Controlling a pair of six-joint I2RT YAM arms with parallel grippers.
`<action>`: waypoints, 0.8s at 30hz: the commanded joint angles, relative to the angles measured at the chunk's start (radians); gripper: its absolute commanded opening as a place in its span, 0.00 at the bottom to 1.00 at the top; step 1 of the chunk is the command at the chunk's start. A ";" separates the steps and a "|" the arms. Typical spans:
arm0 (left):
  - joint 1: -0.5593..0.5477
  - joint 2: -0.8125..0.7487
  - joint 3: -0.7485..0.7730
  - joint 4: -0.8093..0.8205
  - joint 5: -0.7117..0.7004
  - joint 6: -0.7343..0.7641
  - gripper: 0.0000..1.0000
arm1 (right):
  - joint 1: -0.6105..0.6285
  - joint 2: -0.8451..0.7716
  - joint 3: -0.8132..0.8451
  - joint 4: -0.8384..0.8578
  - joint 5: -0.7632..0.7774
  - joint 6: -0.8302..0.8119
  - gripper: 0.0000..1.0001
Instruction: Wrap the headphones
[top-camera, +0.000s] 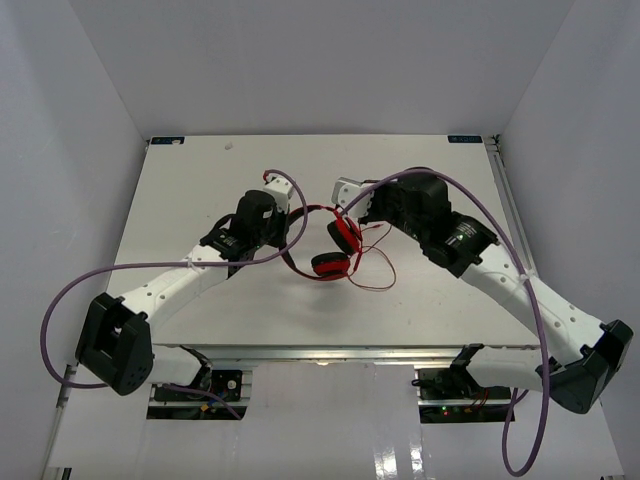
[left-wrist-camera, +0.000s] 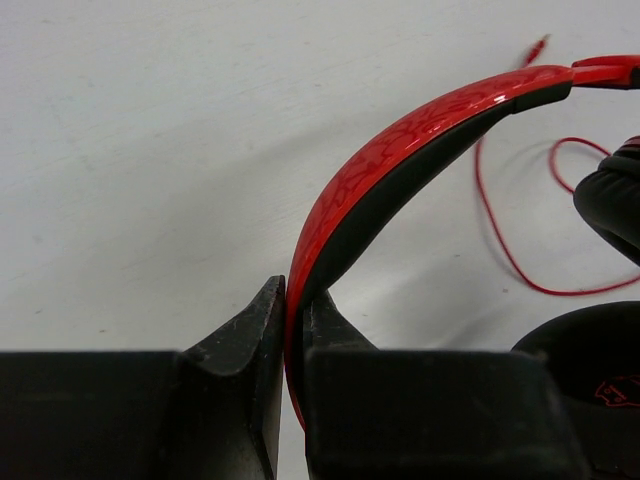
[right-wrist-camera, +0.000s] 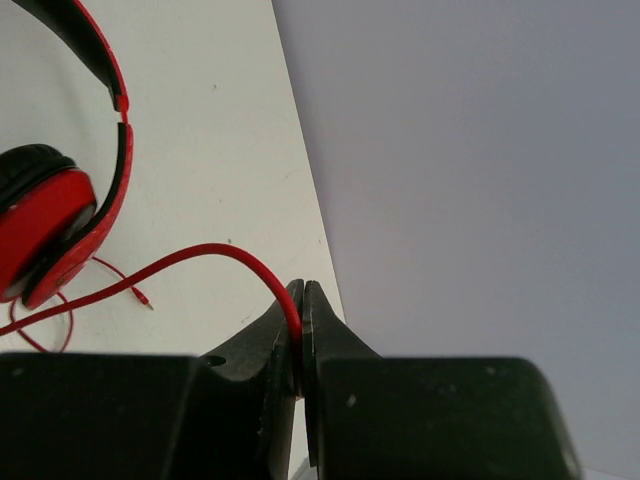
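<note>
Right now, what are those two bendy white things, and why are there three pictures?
They are two robot arms bolted to a white table. One picture comes from a camera above them. The other two come from small cameras on each arm's wrist, so you see its black fingers up close. Between the arms are red headphones, and their thin red cord trails loosely on the table. The left gripper pinches the headband. The right gripper pinches the cord. The thick purple cables belong to the robot, not the headphones.
</note>
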 joint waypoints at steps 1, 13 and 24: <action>0.004 -0.061 0.009 0.031 -0.112 0.073 0.00 | -0.018 -0.050 0.118 -0.046 -0.111 0.076 0.08; 0.004 -0.136 -0.126 0.030 0.111 0.148 0.00 | -0.067 0.007 0.272 -0.013 -0.075 0.118 0.08; 0.002 -0.231 -0.223 0.046 0.301 0.213 0.00 | -0.141 0.077 0.354 0.053 -0.083 0.168 0.08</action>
